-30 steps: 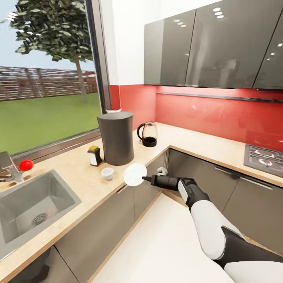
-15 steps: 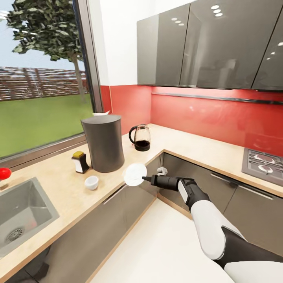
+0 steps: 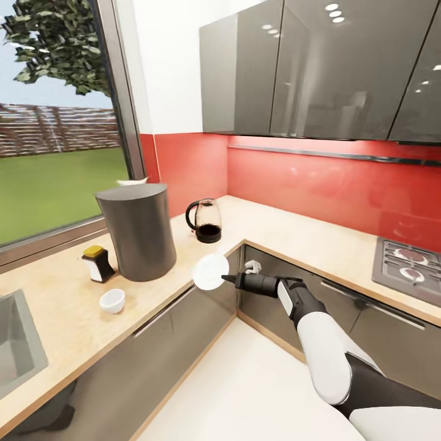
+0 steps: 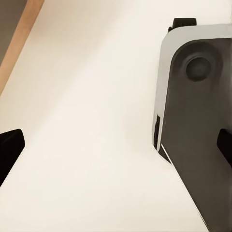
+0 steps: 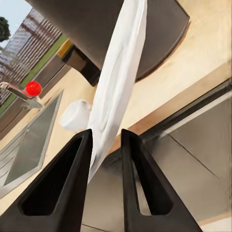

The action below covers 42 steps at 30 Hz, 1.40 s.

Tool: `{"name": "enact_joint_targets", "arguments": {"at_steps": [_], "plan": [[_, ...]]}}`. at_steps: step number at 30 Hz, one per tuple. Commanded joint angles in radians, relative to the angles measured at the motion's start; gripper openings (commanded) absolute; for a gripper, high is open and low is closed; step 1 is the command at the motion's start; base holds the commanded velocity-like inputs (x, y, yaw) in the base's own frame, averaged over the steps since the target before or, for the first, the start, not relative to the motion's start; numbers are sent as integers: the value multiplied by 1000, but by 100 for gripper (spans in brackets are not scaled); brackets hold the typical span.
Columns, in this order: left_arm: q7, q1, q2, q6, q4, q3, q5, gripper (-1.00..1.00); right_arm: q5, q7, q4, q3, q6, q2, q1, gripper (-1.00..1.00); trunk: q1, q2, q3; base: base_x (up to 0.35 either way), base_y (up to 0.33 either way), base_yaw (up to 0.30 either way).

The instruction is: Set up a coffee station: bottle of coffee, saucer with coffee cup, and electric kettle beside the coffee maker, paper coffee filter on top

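Observation:
In the head view my right gripper [image 3: 225,278] is shut on the white saucer [image 3: 210,272], holding it on edge in the air just off the countertop [image 3: 67,324] edge, right of the dark grey coffee maker [image 3: 136,229]. A white paper coffee filter [image 3: 133,181] lies on the maker's top. The bottle of coffee [image 3: 97,263] stands left of the maker, the white coffee cup [image 3: 113,301] in front of it, the electric kettle [image 3: 205,222] behind to the right. The right wrist view shows the saucer [image 5: 118,82] pinched between both fingers [image 5: 63,188]. My left gripper [image 4: 116,145] is open over the floor.
A steel sink [image 3: 15,346] is set into the counter at the far left. A hob [image 3: 407,260] lies on the right counter run. Grey cupboards hang above the red backsplash. The pale floor [image 3: 257,392] fills the corner between the cabinet fronts.
The whole view has swung to the right, so the counter items sit further left in the picture. My right arm keeps the same pose with the saucer in its grip.

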Motion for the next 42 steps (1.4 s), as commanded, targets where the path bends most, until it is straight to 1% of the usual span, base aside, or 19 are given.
{"name": "enact_joint_targets", "arguments": {"at_steps": [1,15,21,25,29,30,32,33,42], "plan": [[3,0,0,6,-3,-2,3,100,6,7,-2,-9,9,1,-1,-100,1,-2,-2,232,-242,0],[3,0,0,8,-2,-1,5,100,6,5,5,-10,9,1,-1,-100,1,-2,-2,239,-237,0],[3,0,-2,8,0,-2,7,100,6,5,12,-10,9,1,-1,-100,1,-2,-3,206,-157,25],[3,0,-2,8,2,-1,7,100,6,5,36,-16,9,1,-1,-100,1,-2,-6,28,-21,171],[7,1,-1,8,14,-2,4,100,6,5,42,-44,9,1,-1,-100,1,-2,-9,3,-2,216],[13,1,-2,9,15,-2,5,100,6,5,42,-45,9,1,-1,-100,1,-2,-10,0,0,224],[55,1,-3,9,36,-2,6,100,6,5,42,-45,9,1,-1,-100,1,-2,-12,3,0,225],[59,1,-3,9,39,-2,6,100,6,5,42,-46,9,1,-1,-100,1,-2,-13,70,0,225],[64,1,-4,10,42,-2,8,100,6,5,44,-46,9,1,-1,-100,1,-2,-22,276,-61,208]]}}
